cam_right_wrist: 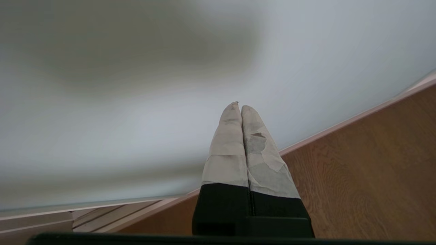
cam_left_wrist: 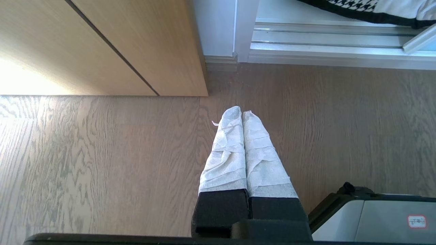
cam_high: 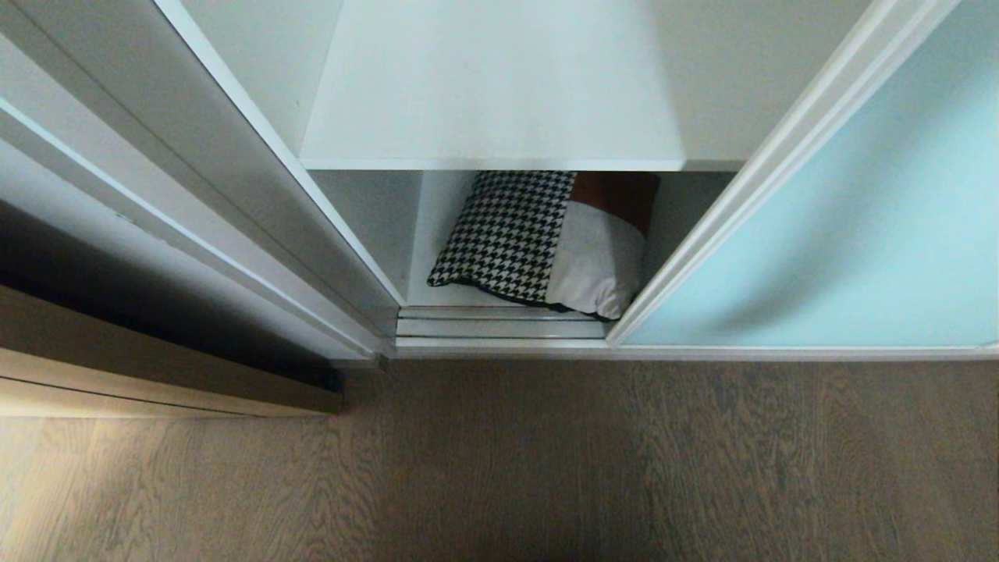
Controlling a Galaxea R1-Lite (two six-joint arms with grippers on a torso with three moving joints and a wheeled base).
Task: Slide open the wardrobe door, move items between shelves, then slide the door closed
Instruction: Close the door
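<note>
Wardrobe stood partly open. The sliding wardrobe door, frosted pale aqua glass in a thin silver-white frame, covered the right side of the opening in the head view, its frame edge running diagonally down to the floor track. In the gap to its left, two white shelves showed: an upper shelf, bare where visible, and below it the lowest shelf just behind the track. The cushion sat on that lowest shelf, leaning upright-tilted toward the back, houndstooth half on the left, cream patch on the right, rust-brown patch at the top right; its right lower corner lay close against the door frame, contact not certain. Light wood cabinet stood to the left of the wardrobe, grey wood-grain floor in front. Neither arm appeared in the head view. Left gripper hung over the floor, fingers wrapped in white tape, pressed together with nothing between them; the cabinet corner and the track were ahead of it, with the cushion's black-edged rim just beyond the track. Right gripper, taped fingers likewise pinched together and empty, pointed at the frosted door panel near its bottom rail, close to it; touching could not be told.
</note>
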